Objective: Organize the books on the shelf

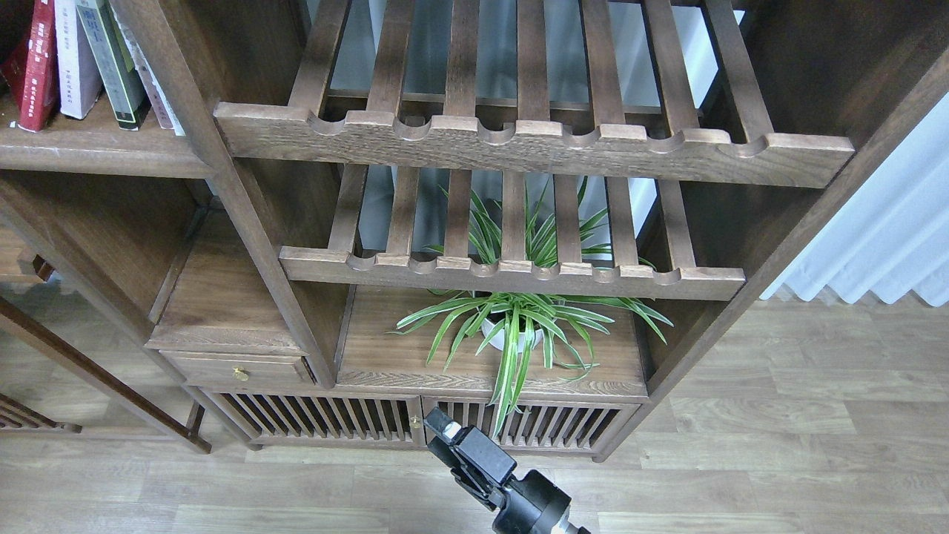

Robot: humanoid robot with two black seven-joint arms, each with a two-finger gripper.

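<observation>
A: Our one visible gripper (pixel 445 429) pokes up at 6 o'clock of the head view, low in front of the cabinet (pixel 808 148), and it carries nothing. It is seen dark and end-on, so we cannot tell whether its fingers are spread or pressed together, but it belongs to the right arm. The other gripper is out of view.

B: And the books (pixel 89 63)?

A: Far off at 10 o'clock, on the plank shelf (pixel 96 144) in the top-left corner. We count at least 4 spines, a red one (pixel 33 70) outermost, then a pale one (pixel 74 59), then a dark green one (pixel 115 67).

B: Which way do they run?

A: Long axes roughly upright, spines facing us, tops cut off by the view's edge. They look tilted, though our downward angle may cause some of that.

B: So how do we do this well?

A: We judge the arm must travel up and left, well clear of the slatted racks (pixel 534 144) and the plant (pixel 519 326), approach a spine squarely, and grip across the book's thickness.
</observation>
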